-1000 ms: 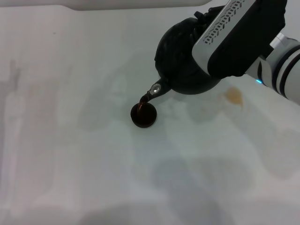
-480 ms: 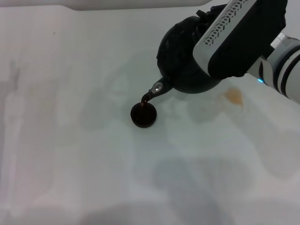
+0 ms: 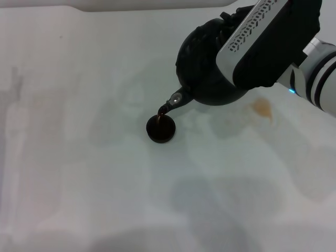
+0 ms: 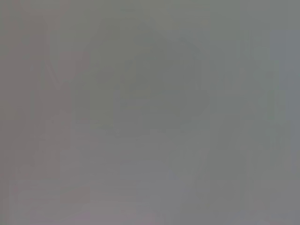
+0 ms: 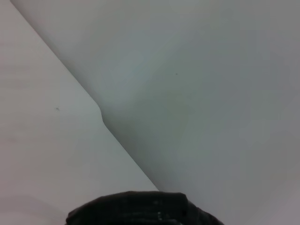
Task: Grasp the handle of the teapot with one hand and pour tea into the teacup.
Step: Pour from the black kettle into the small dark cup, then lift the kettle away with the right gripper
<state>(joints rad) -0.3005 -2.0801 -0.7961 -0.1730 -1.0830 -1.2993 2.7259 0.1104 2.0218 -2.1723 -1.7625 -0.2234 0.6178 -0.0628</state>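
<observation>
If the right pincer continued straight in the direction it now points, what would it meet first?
Probably the teapot, which the right pincer already carries tilted over the teacup; beyond that the bare table, though depth is unclear.

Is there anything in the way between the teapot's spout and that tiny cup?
Nothing visible. The right gripper holds the teapot tilted, its spout just above the teacup, and a dark stream runs straight into it. The left arm is out of view.

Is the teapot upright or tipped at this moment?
Tipped. The teapot leans spout-down over the teacup, and a dark stream runs from the spout into it.
</observation>
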